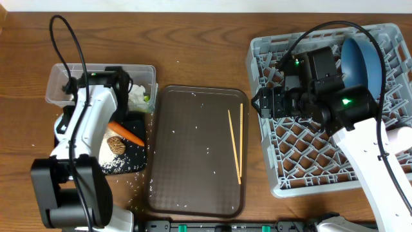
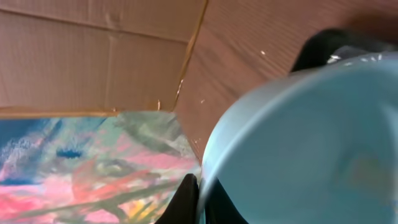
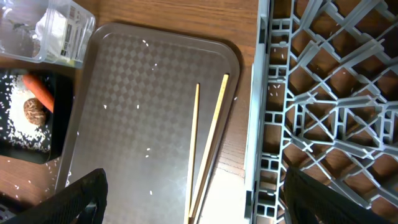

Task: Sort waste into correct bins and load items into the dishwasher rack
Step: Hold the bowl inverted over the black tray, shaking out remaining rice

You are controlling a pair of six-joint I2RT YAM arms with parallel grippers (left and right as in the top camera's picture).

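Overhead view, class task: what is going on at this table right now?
Two robot arms are clearing up. The left gripper is over the clear box, jaws shut on a light-blue cup that fills its wrist view. The right gripper hovers with jaws open at the left edge of the dishwasher rack, which holds a blue bowl. Two chopsticks lie on the brown tray; a carrot and rice are in the black tray.

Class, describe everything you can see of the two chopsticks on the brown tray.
The chopsticks are two thin, straight, pale sticks that look wooden. They lie flat on the right side of the brown tray, apart at the far ends and converging toward the near ends. Only the tray touches them. The grey rack stands to their right, clear of them.
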